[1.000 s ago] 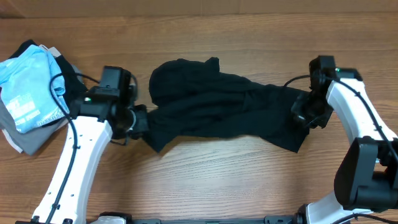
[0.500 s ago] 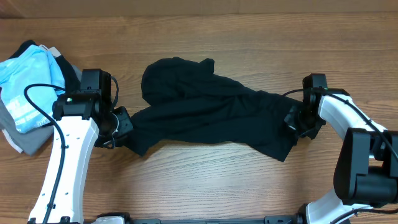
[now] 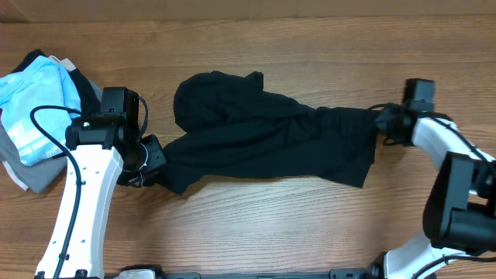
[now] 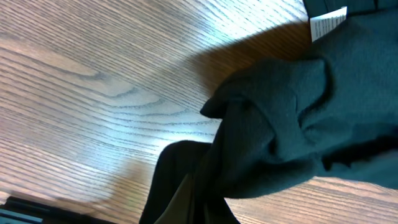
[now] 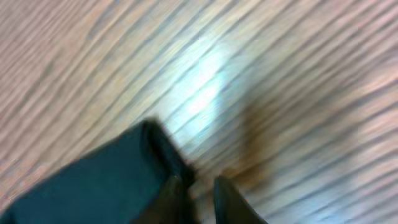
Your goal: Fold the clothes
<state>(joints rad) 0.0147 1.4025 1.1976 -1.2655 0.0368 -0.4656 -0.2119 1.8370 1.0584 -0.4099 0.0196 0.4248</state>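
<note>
The black garment point(image 3: 263, 139) lay with its long axis left-to-right across the table point(image 3: 256, 225) between the 2 arms, left end clamped in the closed left gripper point(image 3: 151, 161), right edge at the right gripper point(image 3: 385, 124), whose grip could not be determined through blur.

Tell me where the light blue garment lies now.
In the overhead view, the light blue garment lies at the far left, on top of a clothes pile, left of the left gripper, which grips the black garment.
</note>
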